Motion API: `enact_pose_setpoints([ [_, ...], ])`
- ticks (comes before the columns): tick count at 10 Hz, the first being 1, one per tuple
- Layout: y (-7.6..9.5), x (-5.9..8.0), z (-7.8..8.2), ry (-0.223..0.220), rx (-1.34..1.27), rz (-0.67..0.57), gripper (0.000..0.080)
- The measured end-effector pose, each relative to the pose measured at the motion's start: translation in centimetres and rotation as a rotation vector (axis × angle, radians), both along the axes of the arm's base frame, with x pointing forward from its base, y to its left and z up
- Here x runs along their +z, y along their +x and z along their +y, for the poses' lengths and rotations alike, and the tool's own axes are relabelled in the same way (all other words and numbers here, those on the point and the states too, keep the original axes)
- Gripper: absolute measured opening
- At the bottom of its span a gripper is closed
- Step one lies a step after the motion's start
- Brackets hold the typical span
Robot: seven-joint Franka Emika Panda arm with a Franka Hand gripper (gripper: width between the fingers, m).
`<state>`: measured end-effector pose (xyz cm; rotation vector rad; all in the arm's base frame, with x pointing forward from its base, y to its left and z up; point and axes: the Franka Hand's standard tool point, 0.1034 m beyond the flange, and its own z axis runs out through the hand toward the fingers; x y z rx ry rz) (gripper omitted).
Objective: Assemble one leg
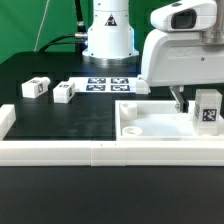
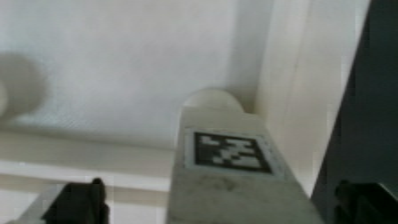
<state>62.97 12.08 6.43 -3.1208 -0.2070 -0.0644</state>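
One leg (image 1: 208,109), a small white block with a marker tag, stands upright at the right end of the large white panel (image 1: 150,128), near its corner. In the wrist view the leg (image 2: 228,150) rises between my two dark fingers (image 2: 75,203). One finger is close to its side and the other stands clearly apart. My gripper (image 1: 194,104) (image 2: 221,205) is open around the leg. Two more legs (image 1: 36,88) (image 1: 65,92) lie on the black table at the exterior view's left. Another small white piece (image 1: 143,86) sits partly hidden behind my hand.
The marker board (image 1: 108,83) lies in front of the robot base (image 1: 107,35). Long white border rails (image 1: 60,151) run along the front and the exterior view's left side. The panel has two round sockets (image 1: 131,113) at its left end.
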Motion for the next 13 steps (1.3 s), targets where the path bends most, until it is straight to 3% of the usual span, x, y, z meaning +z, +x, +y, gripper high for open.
enact_pose_setpoints([
  [2,-0.01,-0.01,0.02,0.0,-0.014,0.0,0.035],
  [3,-0.01,-0.01,0.01,0.0,-0.014,0.0,0.035],
  [4,-0.01,-0.01,0.0,0.0,-0.014,0.0,0.0288],
  [7,-0.01,-0.01,0.0,0.002,-0.054,0.001,0.0288],
  [11,-0.06,-0.03,0.05,0.024,-0.475,0.01,0.0288],
  [13,-0.01,-0.04,-0.79,0.016,-0.621,0.007,0.0291],
])
